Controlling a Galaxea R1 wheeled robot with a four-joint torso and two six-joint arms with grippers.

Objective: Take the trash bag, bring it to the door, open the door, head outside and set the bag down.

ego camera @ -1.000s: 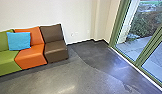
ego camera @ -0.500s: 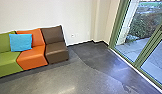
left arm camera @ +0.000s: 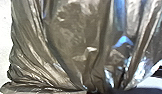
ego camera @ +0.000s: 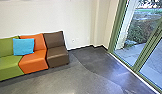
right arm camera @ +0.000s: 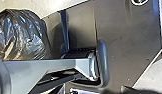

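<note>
A dark trash bag (left arm camera: 72, 37) is carried indoors, its gathered film drawn in at the left gripper (left arm camera: 103, 91), whose fingers are judged to be closed on it. The bag is hung close by the robot's base (right arm camera: 127, 47); how the right gripper is set cannot be told. The carrying stage is judged to be in hand, with the green-framed glass door (ego camera: 146, 50), apparently closed, lying ahead to the right. Beyond it, paving (ego camera: 130, 53) and a hedge (ego camera: 138, 32) are seen. An approach to the door is called for, the bag being kept clear of the frame. The bag is rounded out, though its contents are hidden. Seats (ego camera: 34, 63) are lined along the wall (ego camera: 79, 20), topped with a blue cushion (ego camera: 23, 46).
</note>
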